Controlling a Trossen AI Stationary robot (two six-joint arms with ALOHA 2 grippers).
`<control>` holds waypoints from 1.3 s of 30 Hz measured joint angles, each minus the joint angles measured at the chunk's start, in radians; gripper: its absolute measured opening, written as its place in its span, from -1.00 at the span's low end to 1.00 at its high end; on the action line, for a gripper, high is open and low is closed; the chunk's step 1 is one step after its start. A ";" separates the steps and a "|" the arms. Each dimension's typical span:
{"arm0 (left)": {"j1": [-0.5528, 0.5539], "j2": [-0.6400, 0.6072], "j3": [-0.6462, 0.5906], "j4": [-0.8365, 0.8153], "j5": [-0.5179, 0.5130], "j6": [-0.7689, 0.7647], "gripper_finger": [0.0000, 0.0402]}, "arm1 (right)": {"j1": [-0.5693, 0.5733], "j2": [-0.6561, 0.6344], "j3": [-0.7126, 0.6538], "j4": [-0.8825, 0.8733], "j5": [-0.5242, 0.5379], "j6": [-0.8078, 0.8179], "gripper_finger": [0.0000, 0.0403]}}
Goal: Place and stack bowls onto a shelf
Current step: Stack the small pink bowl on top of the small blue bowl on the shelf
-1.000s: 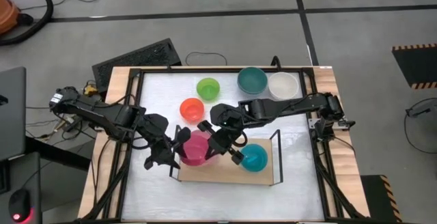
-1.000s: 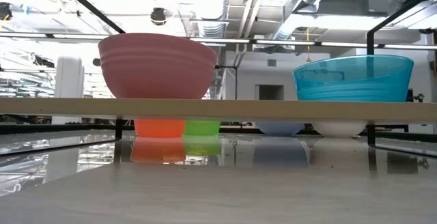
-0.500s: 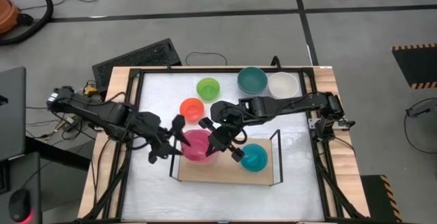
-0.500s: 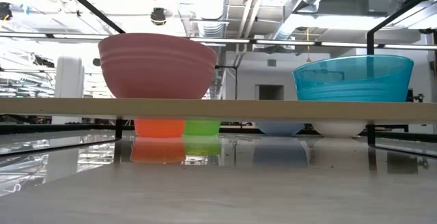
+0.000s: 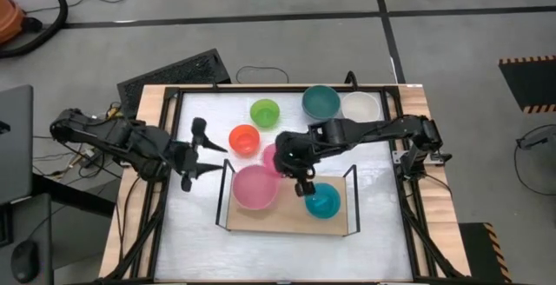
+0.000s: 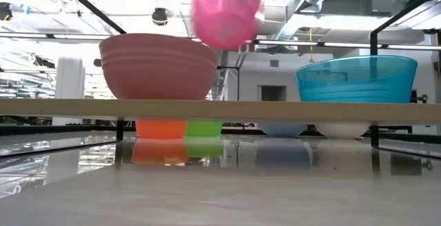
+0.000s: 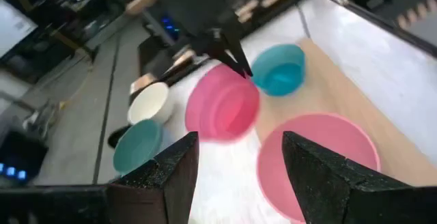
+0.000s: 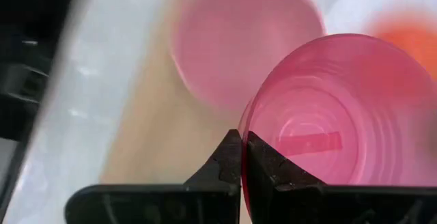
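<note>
On the near half of the table (image 5: 195, 224) the shelf (image 5: 261, 222) is seen, its wooden board carrying a large pale pink bowl (image 5: 254, 186) toward its nine o'clock end and a teal-blue bowl (image 5: 322, 201) toward its three o'clock end, the two well apart. Just beyond the shelf's far edge, a small bright pink bowl (image 5: 274, 158) is held in the air by the right gripper (image 5: 300, 181), whose fingers are pinched together on the bowl's rim; in the low view this bowl (image 6: 226, 16) is shown tilted and raised above the shelf, between the two shelved bowls and just beside the large pink one. The left gripper (image 5: 208, 157) is found at about nine o'clock from the shelf, over the bare table, with its fingers spread apart and nothing between them. Farther back, an orange bowl (image 5: 244, 139) and then a green bowl (image 5: 264, 112) are set on the table. At the far edge, toward one o'clock, a dark teal bowl (image 5: 321, 102) and a white bowl (image 5: 360, 108) are placed just beside each other.
</note>
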 joint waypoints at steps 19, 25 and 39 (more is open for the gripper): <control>0.000 -0.025 0.000 0.008 -0.147 -0.271 -0.02 | 0.419 -0.006 -0.001 -0.328 0.381 0.651 -0.88; 0.000 -0.025 0.000 0.008 -0.147 -0.272 -0.02 | 0.538 -0.002 -0.069 -0.219 0.442 0.650 -0.88; 0.000 -0.025 0.000 0.009 -0.149 -0.289 -0.02 | 0.535 -0.002 -0.270 -0.071 0.471 0.723 -0.88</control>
